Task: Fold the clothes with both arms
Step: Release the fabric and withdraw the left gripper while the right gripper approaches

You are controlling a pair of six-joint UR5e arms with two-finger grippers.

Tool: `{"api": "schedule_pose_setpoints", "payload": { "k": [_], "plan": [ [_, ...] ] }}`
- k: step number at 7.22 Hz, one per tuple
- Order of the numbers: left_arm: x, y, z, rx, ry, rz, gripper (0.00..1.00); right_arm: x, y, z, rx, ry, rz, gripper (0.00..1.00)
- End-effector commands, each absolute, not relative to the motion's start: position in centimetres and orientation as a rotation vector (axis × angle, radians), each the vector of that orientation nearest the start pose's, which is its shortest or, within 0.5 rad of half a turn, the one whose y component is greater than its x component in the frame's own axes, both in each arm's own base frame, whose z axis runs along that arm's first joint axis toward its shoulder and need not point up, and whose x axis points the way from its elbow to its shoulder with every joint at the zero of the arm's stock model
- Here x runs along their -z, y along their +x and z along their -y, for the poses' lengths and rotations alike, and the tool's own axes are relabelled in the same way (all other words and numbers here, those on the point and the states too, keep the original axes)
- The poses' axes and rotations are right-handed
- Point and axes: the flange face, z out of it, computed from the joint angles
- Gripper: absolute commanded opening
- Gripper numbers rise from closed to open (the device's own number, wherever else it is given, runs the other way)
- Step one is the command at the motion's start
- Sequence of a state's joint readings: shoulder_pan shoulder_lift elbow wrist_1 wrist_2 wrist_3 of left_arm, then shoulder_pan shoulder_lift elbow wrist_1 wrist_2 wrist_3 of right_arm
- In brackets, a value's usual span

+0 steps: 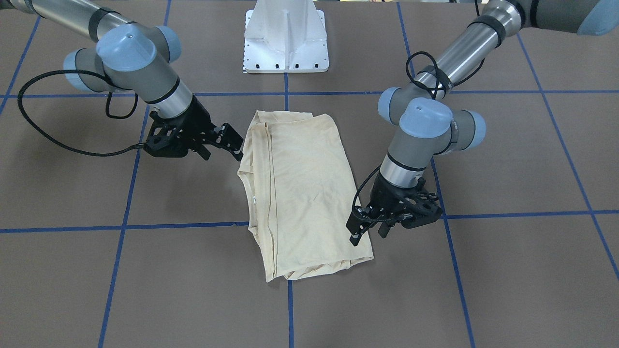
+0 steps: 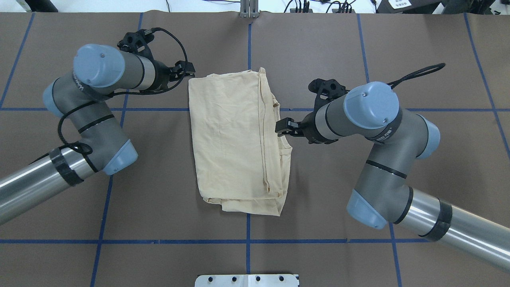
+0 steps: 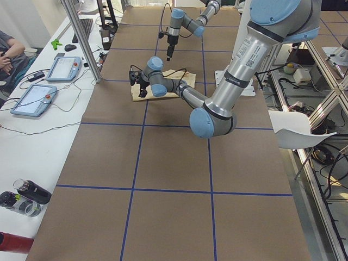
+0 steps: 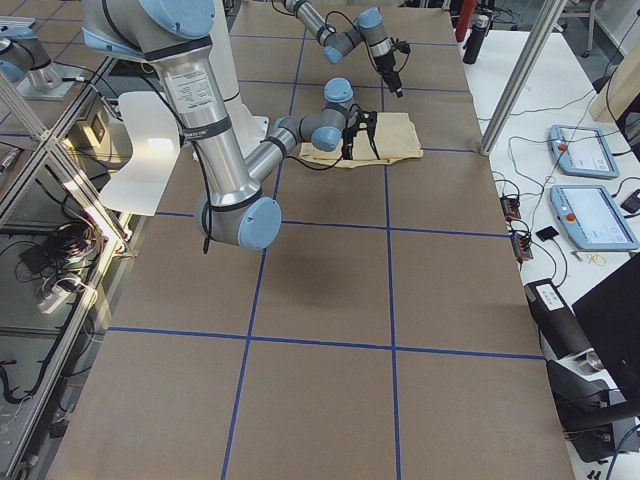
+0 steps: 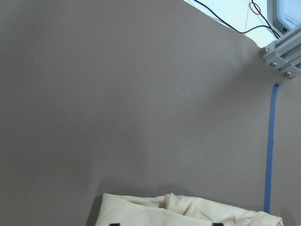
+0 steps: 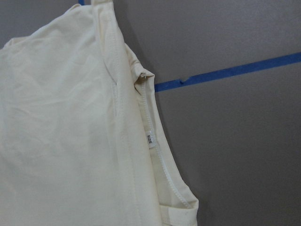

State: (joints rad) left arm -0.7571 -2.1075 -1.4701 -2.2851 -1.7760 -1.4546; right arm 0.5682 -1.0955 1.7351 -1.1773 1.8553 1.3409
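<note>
Cream T-shirt (image 1: 304, 183) lies half-folded between our empty grippers.
Left gripper (image 1: 367, 235) and right gripper (image 1: 224, 153), jaws apart: we'd pinch both layers at matching corners.

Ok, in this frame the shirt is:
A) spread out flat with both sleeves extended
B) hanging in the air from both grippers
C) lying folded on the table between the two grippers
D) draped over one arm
C: the shirt lies as a folded rectangle on the table, with the left gripper and the right gripper at its opposite sides.
</note>
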Motion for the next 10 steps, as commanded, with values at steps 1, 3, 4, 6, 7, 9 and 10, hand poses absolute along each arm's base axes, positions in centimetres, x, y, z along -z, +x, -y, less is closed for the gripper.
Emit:
{"api": "schedule_pose_setpoints", "payload": {
  "k": [1, 3, 4, 6, 7, 9, 10],
  "plan": [
    [-32.1, 39.0, 52.4, 0.368, 0.331, -1.153, 1.0, -25.3, -53.2, 40.2, 0.002, 0.28, 0.905, 1.0],
    [-32.4, 37.5, 51.0, 0.35, 0.325, -1.164, 1.0, -24.2, -56.5, 37.4, 0.131, 0.357, 0.769, 1.0],
    [-33.1, 37.5, 50.9, 0.352, 0.318, -1.154, 1.0, -23.8, -57.7, 36.0, 0.149, 0.366, 0.729, 1.0],
    [-33.3, 37.4, 50.9, 0.353, 0.315, -1.15, 1.0, -23.8, -59.0, 35.2, 0.177, 0.375, 0.679, 1.0],
    [-33.8, 37.3, 50.7, 0.353, 0.309, -1.144, 1.0, -23.5, -59.7, 35.1, 0.197, 0.375, 0.659, 1.0],
    [-33.8, 37.3, 50.7, 0.354, 0.308, -1.144, 1.0, -23.9, -60.0, 34.6, 0.223, 0.37, 0.636, 1.0],
    [-33.9, 37.5, 50.7, 0.354, 0.306, -1.142, 1.0, -24.2, -60.0, 34.5, 0.241, 0.363, 0.613, 1.0]
  ]
}}
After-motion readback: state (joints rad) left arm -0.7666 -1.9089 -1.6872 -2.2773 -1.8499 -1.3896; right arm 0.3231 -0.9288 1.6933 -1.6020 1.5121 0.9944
